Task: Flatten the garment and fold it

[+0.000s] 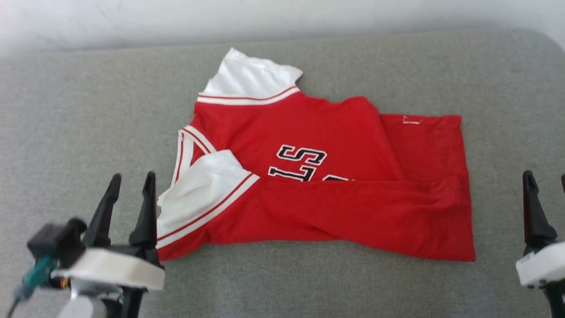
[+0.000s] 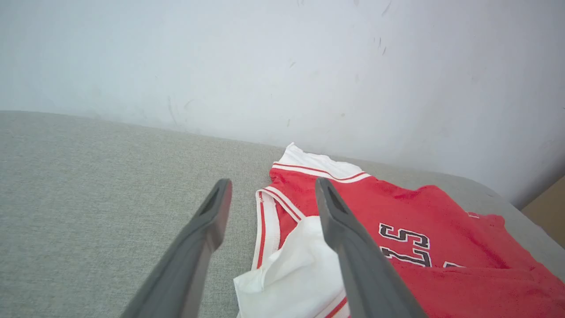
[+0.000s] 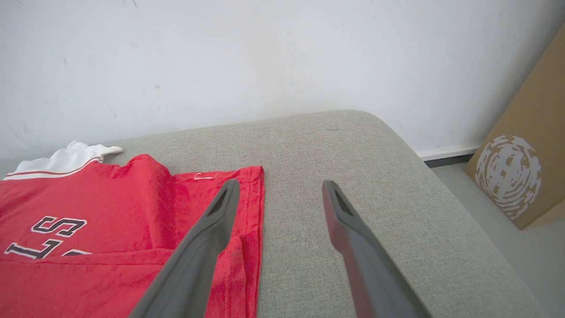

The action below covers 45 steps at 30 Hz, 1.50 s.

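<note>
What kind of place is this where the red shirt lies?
Probably a plain indoor room, maybe a test space: the garment lies on a grey fabric-covered cushion against a bare white wall, with a printed cardboard box on the floor beside it.

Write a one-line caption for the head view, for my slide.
Red shirt, its near side folded over the lettering, lies on a grey cushion between the open left tool and open right tool.
</note>
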### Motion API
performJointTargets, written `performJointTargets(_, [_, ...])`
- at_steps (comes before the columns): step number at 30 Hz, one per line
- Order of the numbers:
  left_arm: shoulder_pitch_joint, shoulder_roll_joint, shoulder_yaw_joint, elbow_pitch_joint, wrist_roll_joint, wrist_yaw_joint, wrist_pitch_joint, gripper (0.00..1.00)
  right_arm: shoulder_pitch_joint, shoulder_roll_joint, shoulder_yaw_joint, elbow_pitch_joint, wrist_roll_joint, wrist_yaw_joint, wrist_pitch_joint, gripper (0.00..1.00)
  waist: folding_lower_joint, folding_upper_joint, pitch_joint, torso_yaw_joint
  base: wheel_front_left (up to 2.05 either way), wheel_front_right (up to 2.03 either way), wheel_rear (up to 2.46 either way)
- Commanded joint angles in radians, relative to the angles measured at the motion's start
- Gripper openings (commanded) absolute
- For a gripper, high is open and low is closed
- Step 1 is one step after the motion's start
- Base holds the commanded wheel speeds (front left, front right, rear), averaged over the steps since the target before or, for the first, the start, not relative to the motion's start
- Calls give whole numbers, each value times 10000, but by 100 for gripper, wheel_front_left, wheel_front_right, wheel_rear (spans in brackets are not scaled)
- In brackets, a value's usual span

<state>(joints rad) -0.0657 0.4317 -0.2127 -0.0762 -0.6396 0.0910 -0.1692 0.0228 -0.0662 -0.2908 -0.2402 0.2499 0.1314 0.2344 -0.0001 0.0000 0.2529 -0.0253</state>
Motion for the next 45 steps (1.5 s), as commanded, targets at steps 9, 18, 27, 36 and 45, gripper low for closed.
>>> performJointTargets(9, [1857, -1375, 1092, -1141, 1922, 953, -918, 100, 1164, 156, 218, 743, -328, -7, -3100, 100, 1, 0, -911, -24, 0, 0, 0])
performJointTargets(18, [2350, -1932, 1444, -885, 2895, 392, -828, 100, 1254, 159, 271, 1467, -276, -7, -3695, 100, 1, 0, -850, 102, 0, 0, 0])
performJointTargets(27, [1380, -953, 757, -394, 2166, -353, 2908, 100, 911, 159, 320, 1527, -303, -7, -3704, 100, 1, 0, -267, 67, 0, 0, 0])
performJointTargets(36, [1094, -773, 940, -154, 1286, 149, 5426, 100, 745, 160, 464, 1858, -149, -7, -3873, 100, 1, 0, 112, -240, 0, 0, 0])
performJointTargets(45, [1194, -846, 948, -112, 243, 402, 7197, 0, 465, 160, 598, 1930, -248, -7, -3777, 100, 1, 0, 265, -511, 0, 0, 0])
